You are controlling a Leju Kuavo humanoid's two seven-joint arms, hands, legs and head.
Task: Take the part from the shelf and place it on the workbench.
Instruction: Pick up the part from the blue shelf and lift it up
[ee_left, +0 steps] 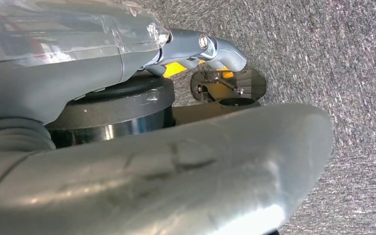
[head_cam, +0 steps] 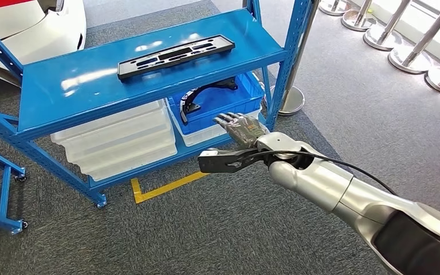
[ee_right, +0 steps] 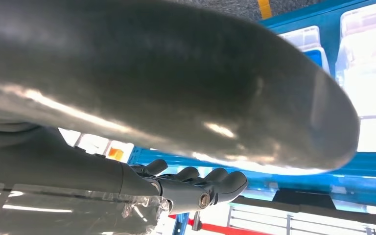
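Our right hand [head_cam: 239,129] is stretched forward, fingers apart and holding nothing, just short of the blue shelf [head_cam: 51,106]. At about eleven o'clock from it, well apart, the flat black part [head_cam: 175,56] lies on the upper board. We judge the task barely begun: reach, grasp, carry and placing remain. Our left hand [ee_left: 210,49] hangs over carpet; we cannot tell its state.

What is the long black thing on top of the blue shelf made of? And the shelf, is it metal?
The long black part looks like moulded plastic: matte, thin, with neat slots cut through it, though painted metal is possible. The blue shelf looks like painted steel: its top is glossy and mirrors the lights, and its posts have rows of punched holes.
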